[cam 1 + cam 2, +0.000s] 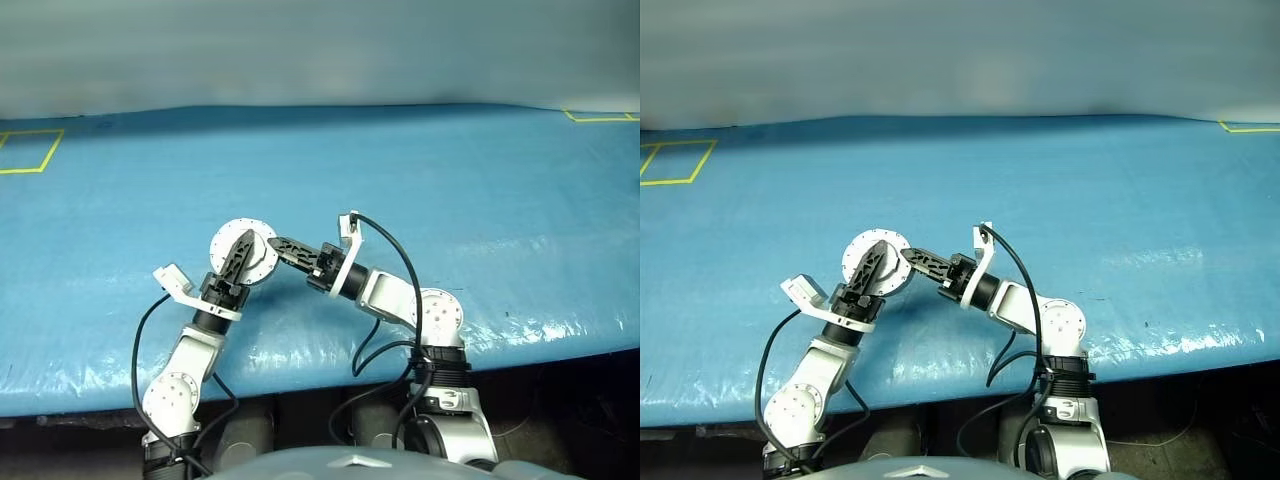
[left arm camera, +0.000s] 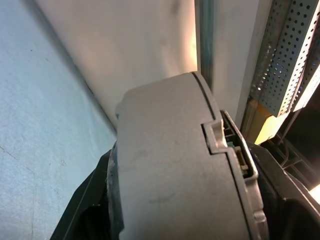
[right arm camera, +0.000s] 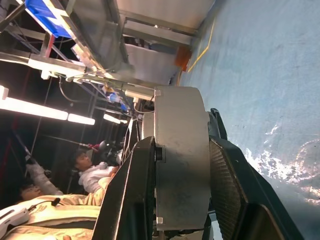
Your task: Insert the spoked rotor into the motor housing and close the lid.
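motor housing point(image 3: 181, 160): one, lid shut | right fingers point(image 3: 227, 185): clamping it | left fingers point(image 1: 240, 255): across it, grip unclear

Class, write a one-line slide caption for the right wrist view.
Right end effector clamps the closed grey motor housing by its flat faces, above the blue table.

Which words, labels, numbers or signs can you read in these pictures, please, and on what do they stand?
None: no words or numbers can be read.
Motor housing: plain grey side, no marking; held up between the left gripper and right gripper.
Blue table cover: yellow tape outlines, no text.
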`<state>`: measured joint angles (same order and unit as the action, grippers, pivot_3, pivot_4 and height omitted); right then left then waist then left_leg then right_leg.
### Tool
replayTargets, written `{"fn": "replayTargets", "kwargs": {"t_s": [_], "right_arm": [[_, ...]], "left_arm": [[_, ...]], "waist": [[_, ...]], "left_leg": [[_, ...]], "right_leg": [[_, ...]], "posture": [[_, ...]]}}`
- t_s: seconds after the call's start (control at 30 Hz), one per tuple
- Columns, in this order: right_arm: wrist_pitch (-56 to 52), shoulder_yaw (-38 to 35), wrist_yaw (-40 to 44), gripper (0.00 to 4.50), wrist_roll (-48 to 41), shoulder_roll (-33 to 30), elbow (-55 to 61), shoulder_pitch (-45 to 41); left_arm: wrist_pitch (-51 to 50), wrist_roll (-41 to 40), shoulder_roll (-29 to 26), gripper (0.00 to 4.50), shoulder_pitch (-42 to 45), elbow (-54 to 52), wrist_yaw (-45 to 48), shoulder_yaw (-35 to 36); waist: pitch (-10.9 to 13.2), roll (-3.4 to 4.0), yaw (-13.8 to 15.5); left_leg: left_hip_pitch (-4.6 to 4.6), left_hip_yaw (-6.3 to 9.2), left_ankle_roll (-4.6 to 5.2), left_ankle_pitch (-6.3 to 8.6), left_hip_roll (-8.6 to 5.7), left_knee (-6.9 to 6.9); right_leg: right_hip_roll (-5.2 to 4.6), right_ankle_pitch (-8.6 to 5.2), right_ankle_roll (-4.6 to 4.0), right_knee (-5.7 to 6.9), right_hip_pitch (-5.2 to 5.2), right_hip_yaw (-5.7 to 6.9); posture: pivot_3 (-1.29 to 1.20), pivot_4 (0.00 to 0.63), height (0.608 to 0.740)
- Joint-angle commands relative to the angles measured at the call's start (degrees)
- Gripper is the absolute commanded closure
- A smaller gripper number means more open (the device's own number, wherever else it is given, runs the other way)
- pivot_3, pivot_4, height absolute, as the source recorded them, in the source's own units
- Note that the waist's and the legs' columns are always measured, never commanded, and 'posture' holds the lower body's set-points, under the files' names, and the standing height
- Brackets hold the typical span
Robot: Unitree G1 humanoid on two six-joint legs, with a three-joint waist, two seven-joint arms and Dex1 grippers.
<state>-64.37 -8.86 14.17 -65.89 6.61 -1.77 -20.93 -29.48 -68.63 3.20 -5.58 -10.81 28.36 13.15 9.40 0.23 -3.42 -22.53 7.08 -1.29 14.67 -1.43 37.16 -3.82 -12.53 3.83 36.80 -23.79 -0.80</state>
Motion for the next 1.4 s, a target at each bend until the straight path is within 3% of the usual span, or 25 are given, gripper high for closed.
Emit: {"fn": "replayTargets", "kwargs": {"t_s": [0.03,0.2,0.4,0.5,0.6,0.8,1.07,1.4], "right_arm": [[6.2,2.8,2.9,2.97,5.8,-1.3,2.1,-1.5],[19.0,7.0,3.4,1.38,18.4,-2.2,2.5,-1.8],[28.3,5.9,2.7,1.38,25.6,-1.0,-1.4,-2.3],[27.0,12.7,8.5,1.38,29.7,-5.3,0.6,-0.5],[27.4,13.3,10.1,1.38,29.4,-5.2,1.5,0.6],[28.7,13.4,11.4,1.38,30.0,-4.0,2.2,0.4],[29.0,14.7,12.5,1.38,32.2,-4.3,2.1,0.6],[29.1,13.8,12.0,1.38,32.6,-4.1,4.5,2.3]], "left_arm": [[0.8,0.8,-0.1,1.71,0.1,-1.7,-0.1,-0.1],[4.5,3.1,1.4,1.71,0.4,0.0,-2.6,2.0],[16.4,9.4,3.6,1.71,3.2,2.7,-12.2,8.4],[25.4,11.1,0.8,1.71,9.3,5.9,-19.4,16.5],[28.7,12.4,-3.0,1.71,14.0,9.5,-24.1,21.7],[26.3,16.9,-10.1,1.71,21.0,18.5,-27.9,22.3],[17.6,14.2,-16.5,1.71,37.0,38.7,-18.4,22.6],[16.7,18.5,-16.3,1.71,46.5,48.0,-20.5,21.3]], "waist": [[0.0,0.0,-0.1],[0.0,0.0,0.0],[0.0,-0.02,0.1],[0.0,-0.16,0.4],[0.0,-0.33,0.5],[-0.1,-0.44,1.5],[0.0,-0.93,1.7],[0.0,-0.96,0.0]], "left_leg": [[0.0,-0.01,0.0,0.0,0.0,0.01],[0.02,-0.02,-0.02,-0.01,-0.01,0.03],[0.02,0.0,-0.1,-0.06,0.0,0.01],[0.01,0.0,-0.13,-0.08,0.0,0.03],[0.01,0.05,-0.17,-0.11,0.02,0.03],[0.02,0.11,-0.19,-0.12,-0.04,0.14],[0.0,0.33,-0.37,-0.3,-0.01,0.17],[0.0,0.31,-0.65,-0.48,-0.01,0.01]], "right_leg": [[0.0,0.01,0.01,0.0,0.0,0.0],[0.0,0.03,0.06,0.0,0.02,-0.01],[0.02,0.07,0.03,0.01,-0.02,-0.03],[0.02,0.15,0.0,-0.01,-0.02,-0.02],[0.06,0.18,-0.02,-0.03,-0.01,-0.01],[0.07,0.24,0.09,-0.05,0.1,0.0],[0.19,0.41,-0.02,0.01,0.09,0.11],[0.18,0.45,-0.02,0.0,-0.03,0.01]], "posture": [[0.0,0.15,0.74],[0.0,0.15,0.74],[0.0,0.15,0.74],[0.0,0.15,0.74],[0.0,0.15,0.74],[0.0,0.15,0.74],[0.0,0.15,0.74],[0.0,0.15,0.74]]}}
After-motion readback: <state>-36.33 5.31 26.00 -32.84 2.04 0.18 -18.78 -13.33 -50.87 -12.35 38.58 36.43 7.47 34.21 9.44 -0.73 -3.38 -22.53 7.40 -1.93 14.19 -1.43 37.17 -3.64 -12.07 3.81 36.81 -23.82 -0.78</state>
